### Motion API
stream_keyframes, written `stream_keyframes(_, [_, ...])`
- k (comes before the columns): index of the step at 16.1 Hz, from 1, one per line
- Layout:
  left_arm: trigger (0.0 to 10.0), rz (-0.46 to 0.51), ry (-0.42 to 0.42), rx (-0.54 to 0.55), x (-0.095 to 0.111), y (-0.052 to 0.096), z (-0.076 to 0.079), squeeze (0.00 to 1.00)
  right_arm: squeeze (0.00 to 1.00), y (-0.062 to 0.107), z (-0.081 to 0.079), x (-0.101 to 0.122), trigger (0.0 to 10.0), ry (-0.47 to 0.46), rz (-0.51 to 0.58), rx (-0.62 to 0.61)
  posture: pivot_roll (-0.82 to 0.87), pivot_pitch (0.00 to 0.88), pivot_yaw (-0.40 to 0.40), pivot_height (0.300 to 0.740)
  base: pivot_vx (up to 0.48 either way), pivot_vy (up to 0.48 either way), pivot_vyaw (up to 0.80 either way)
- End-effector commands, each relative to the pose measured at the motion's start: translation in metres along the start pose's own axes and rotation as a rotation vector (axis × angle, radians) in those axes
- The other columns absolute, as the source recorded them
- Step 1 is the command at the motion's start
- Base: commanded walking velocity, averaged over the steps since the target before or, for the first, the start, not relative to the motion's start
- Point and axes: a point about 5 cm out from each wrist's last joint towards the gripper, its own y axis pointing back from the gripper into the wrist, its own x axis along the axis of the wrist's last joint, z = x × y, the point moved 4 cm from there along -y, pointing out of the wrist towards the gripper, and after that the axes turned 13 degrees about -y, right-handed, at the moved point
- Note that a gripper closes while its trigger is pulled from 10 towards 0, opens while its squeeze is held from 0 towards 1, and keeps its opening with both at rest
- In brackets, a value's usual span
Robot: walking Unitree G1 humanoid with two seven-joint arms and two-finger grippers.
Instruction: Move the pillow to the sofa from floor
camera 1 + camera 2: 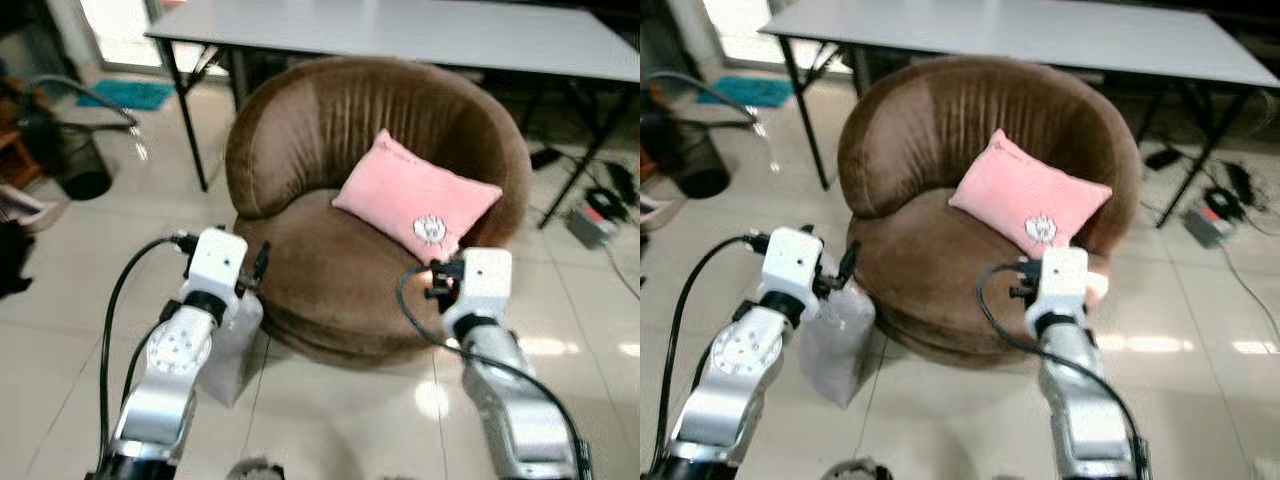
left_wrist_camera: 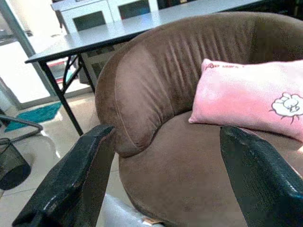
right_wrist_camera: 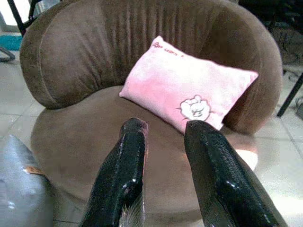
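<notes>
Nearest the robot, over the pale tiled floor (image 1: 60,300), the left gripper (image 2: 165,175) holds its jaws wide apart and empty beside a silvery bag (image 1: 835,335) at the sofa's near left, while the right gripper (image 3: 163,161) hangs at the seat's near right edge, jaws slightly parted on nothing. Beyond them the pink pillow (image 1: 418,196) leans on the brown sofa (image 1: 300,130), against its right backrest. Farthest off stands a grey table (image 1: 400,30).

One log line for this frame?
pillow: on sofa, leaning on backrest | left gripper: open, empty | right gripper: open, empty
</notes>
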Motion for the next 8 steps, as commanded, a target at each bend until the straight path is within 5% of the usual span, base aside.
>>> stream_keyframes(1, [10.0, 0.001, 0.001, -0.001, 0.0021, -0.0024, 0.0007, 0.00, 0.00, 0.0008, 0.0066, 0.0007, 10.0, 0.006, 0.002, -0.017, -0.01, 0.069, -0.015, 0.740, 0.000, 0.480, -0.48])
stream_keyframes(8, [10.0, -0.004, -0.002, 0.003, -0.0001, -0.0029, -0.0013, 0.00, 0.00, 0.0001, 0.0062, -0.0015, 10.0, 0.000, -0.006, -0.012, 0.00, 0.057, -0.016, 0.740, 0.000, 0.480, -0.48])
